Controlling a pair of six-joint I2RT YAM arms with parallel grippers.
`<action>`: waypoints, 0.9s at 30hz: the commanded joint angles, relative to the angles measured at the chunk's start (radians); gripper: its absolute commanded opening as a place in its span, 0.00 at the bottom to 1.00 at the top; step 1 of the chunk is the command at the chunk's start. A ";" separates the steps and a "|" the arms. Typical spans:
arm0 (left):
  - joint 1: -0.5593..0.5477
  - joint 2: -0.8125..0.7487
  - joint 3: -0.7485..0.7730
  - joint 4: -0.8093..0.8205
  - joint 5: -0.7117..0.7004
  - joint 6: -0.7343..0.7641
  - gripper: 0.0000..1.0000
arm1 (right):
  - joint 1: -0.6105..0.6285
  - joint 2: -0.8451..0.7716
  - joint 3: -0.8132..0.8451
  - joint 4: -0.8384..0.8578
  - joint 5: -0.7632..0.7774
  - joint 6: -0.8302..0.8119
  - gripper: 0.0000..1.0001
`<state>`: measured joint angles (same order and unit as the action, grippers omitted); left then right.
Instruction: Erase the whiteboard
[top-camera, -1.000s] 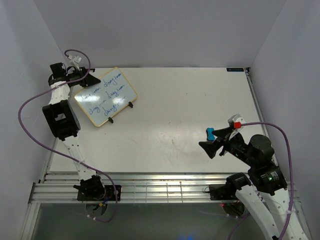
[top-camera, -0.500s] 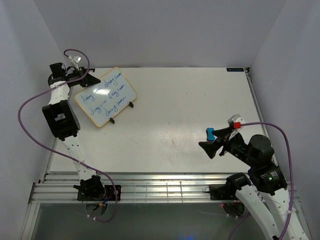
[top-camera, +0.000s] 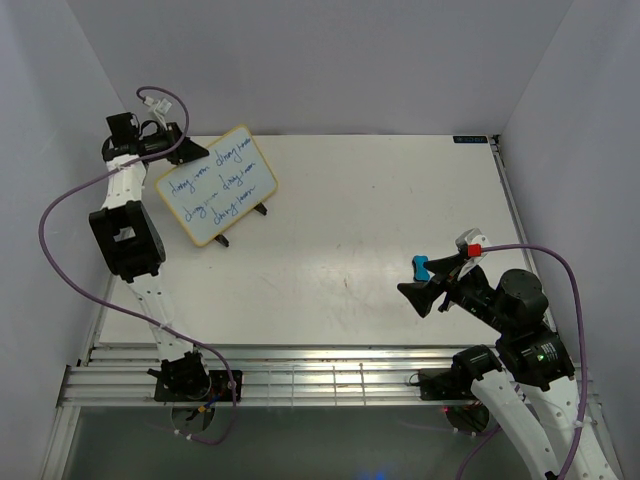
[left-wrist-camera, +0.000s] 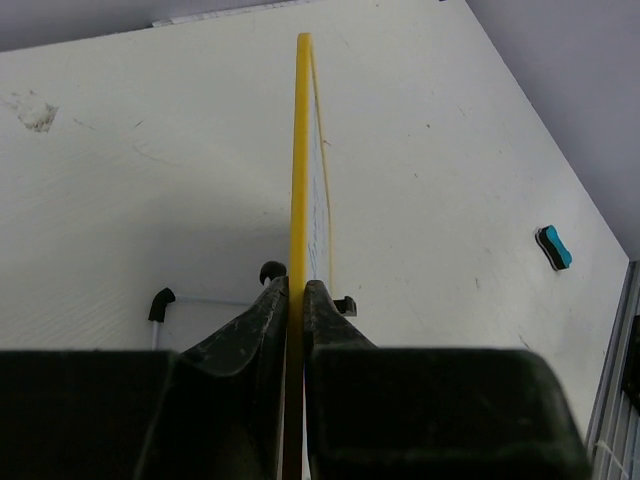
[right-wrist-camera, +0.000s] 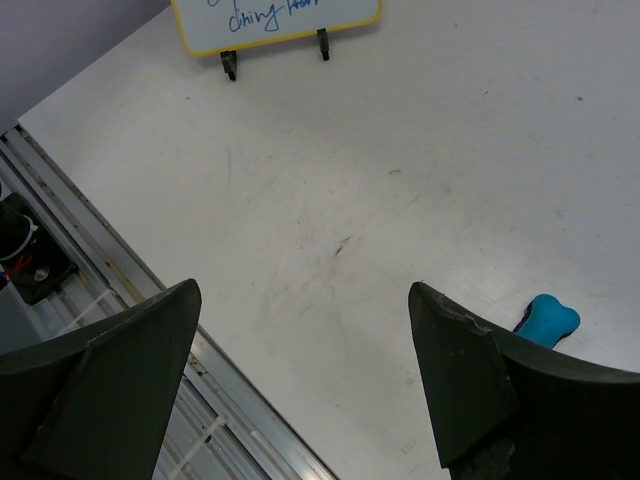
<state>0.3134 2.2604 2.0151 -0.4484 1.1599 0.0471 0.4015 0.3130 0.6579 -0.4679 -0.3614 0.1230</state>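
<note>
The whiteboard (top-camera: 218, 184), yellow-framed with blue handwriting, stands tilted up at the table's far left on small black feet. My left gripper (top-camera: 190, 152) is shut on its upper left frame edge; in the left wrist view the yellow frame (left-wrist-camera: 300, 150) runs edge-on between the closed fingers. My right gripper (top-camera: 432, 283) is open and empty at the near right, well apart from the board. The blue bone-shaped eraser (top-camera: 421, 267) lies on the table by the right gripper; it also shows in the right wrist view (right-wrist-camera: 546, 319) and the left wrist view (left-wrist-camera: 554, 247). The board's lower edge shows in the right wrist view (right-wrist-camera: 275, 20).
The white table (top-camera: 360, 220) is walled by pale panels at the back and sides. A metal rail frame (top-camera: 320, 380) runs along the near edge by the arm bases. Purple cables loop from both arms.
My left gripper has lifted and turned the whiteboard, so it stands more upright and sits slightly right and farther back. The right arm and the eraser have not moved.
</note>
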 joint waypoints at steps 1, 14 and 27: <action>0.004 -0.156 0.059 0.033 0.000 0.019 0.00 | 0.007 -0.003 0.012 0.035 0.009 -0.011 0.90; -0.028 -0.263 0.131 0.085 -0.019 -0.102 0.00 | 0.014 0.001 0.023 0.020 0.064 -0.025 0.90; -0.124 -0.357 0.090 0.103 -0.045 -0.197 0.00 | 0.014 0.023 0.026 0.012 0.107 -0.020 0.90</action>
<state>0.2264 2.0422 2.1006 -0.3847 1.1057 -0.1051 0.4091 0.3290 0.6579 -0.4713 -0.2832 0.1081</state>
